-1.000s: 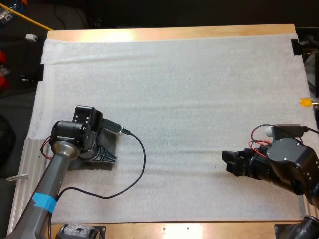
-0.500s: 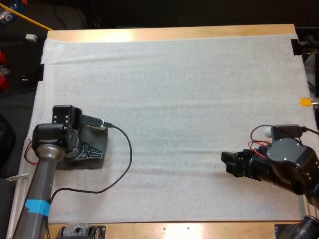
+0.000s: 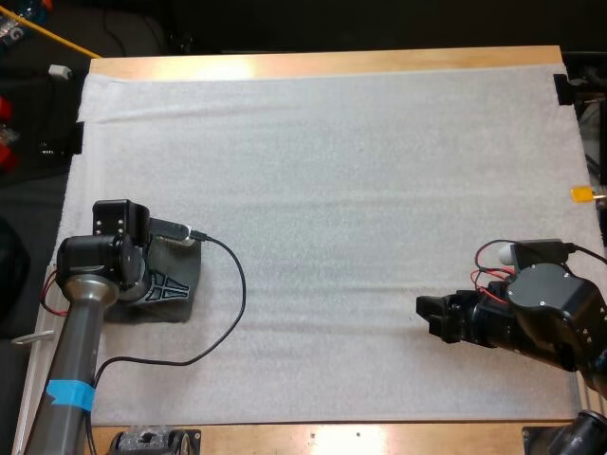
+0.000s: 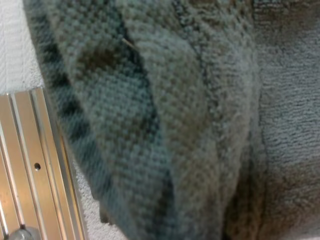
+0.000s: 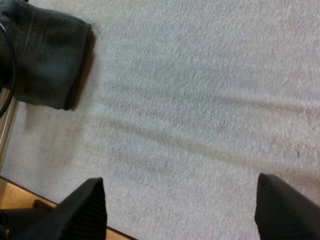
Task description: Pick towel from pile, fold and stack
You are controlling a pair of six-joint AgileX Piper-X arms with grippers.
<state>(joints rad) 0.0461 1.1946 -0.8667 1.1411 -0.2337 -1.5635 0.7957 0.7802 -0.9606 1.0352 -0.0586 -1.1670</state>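
Observation:
A folded dark grey-green towel point(image 3: 188, 267) is held up over the left edge of the white mat point(image 3: 332, 171), near the front. My left gripper point(image 3: 169, 284) holds it above the mat, and the wrist hides much of the towel. In the left wrist view the towel's point(image 4: 150, 125) woven cloth sits very close, bunched in thick folds. Far off, the right wrist view shows the same towel point(image 5: 47, 60). My right gripper point(image 3: 432, 318) hovers high over bare mat at the right front. It point(image 5: 180, 210) is open with nothing between its fingers point(image 5: 80, 210).
A ribbed metal rail point(image 4: 25, 165) runs along the mat's left edge right beside the towel, seen too in the high view point(image 3: 45, 284). The wooden table edge point(image 3: 332, 64) borders the far side. A black cable point(image 3: 232, 303) loops on the mat.
My left arm has slid to the left with the towel under it, ending at the mat's left edge. The right gripper has crept slightly left.

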